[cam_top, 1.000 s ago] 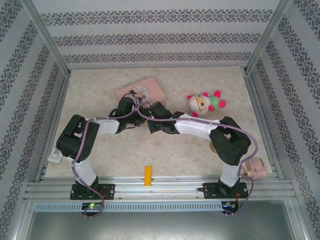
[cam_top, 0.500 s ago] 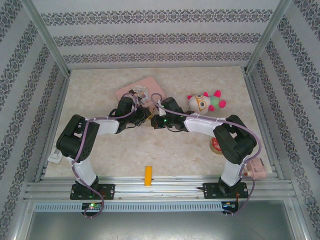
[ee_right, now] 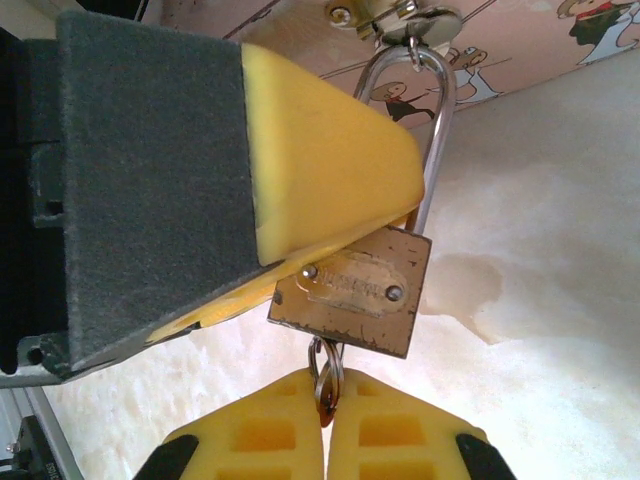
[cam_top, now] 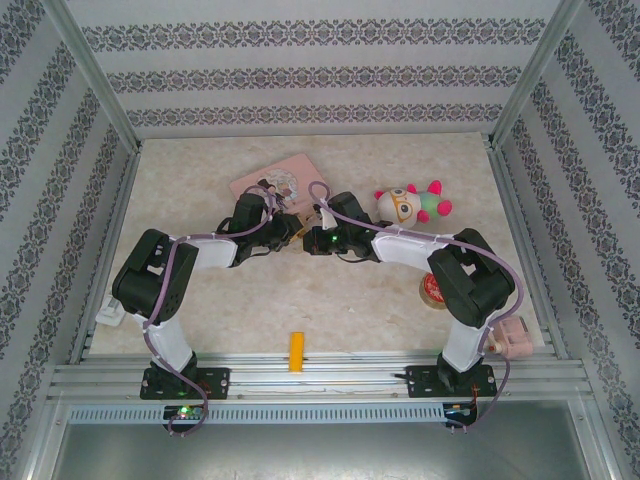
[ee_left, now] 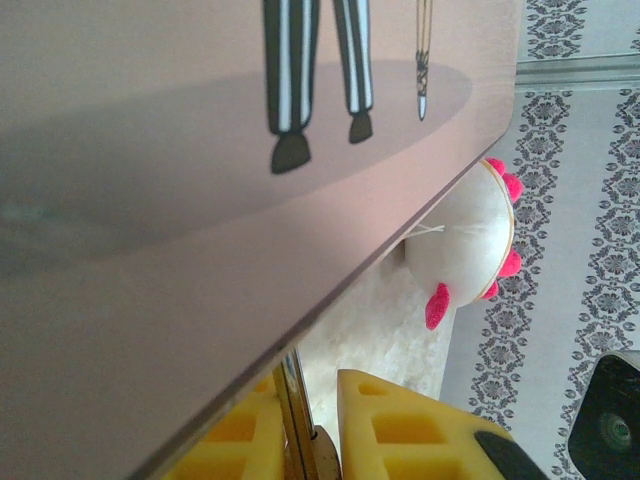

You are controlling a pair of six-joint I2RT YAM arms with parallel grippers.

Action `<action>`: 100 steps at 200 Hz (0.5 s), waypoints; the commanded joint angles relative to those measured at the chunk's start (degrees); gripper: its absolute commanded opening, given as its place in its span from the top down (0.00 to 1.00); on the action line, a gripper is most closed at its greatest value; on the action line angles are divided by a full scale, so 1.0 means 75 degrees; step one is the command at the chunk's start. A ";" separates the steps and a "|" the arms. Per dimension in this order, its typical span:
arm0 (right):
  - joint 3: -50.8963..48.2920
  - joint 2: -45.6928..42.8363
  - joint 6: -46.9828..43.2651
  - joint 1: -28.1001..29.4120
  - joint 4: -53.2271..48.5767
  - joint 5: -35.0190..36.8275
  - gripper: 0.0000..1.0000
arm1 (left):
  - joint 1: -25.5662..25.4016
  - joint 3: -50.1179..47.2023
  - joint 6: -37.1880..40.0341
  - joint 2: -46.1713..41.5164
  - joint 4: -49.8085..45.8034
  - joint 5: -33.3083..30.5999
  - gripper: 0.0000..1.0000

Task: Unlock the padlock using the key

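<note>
**Squarely in line: key under the padlock's keyway**

Hung by its shackle (ee_right: pixel 437 130) from the clasp (ee_right: pixel 400 18) of the pink tin (ee_right: pixel 530 50), the padlock (ee_right: pixel 350 290) runs lengthwise from the clasp toward the right tool (ee_right: pixel 325 405), with its keyway end nearest that tool. The right tool is clenched on the key (ee_right: pixel 324 378), right at the lock's underside and on the same axis. The left tool (ee_left: pixel 300 440) grasps the padlock from the side, above the worktop (ee_right: pixel 540 300). The next move looks like a twist about that axis.

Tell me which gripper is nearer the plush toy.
Right. The right gripper, shut on the key, sits between the plush toy and the left gripper, which holds the padlock by the pink tin.
</note>
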 commanded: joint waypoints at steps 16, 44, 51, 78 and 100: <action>0.0058 0.0103 0.0311 -0.0298 0.0878 0.0189 1.00 | -0.0053 -0.0231 -0.0413 0.0051 -0.0165 0.1043 0.86; -0.0029 0.0173 0.0601 -0.0424 0.1176 -0.0069 1.00 | -0.0053 -0.0293 -0.0434 0.0027 -0.0173 0.1084 0.86; -0.0058 0.0206 0.0716 -0.0456 0.1303 -0.0148 1.00 | -0.0053 -0.0315 -0.0432 0.0027 -0.0155 0.1108 0.86; -0.0225 0.0343 0.1208 -0.0620 0.1974 -0.0568 1.00 | -0.0060 -0.0365 -0.0497 0.0050 -0.0083 0.1167 0.84; -0.0403 0.0466 0.1676 -0.0762 0.2659 -0.0903 1.00 | -0.0057 -0.0382 -0.0505 0.0113 -0.0057 0.1197 0.85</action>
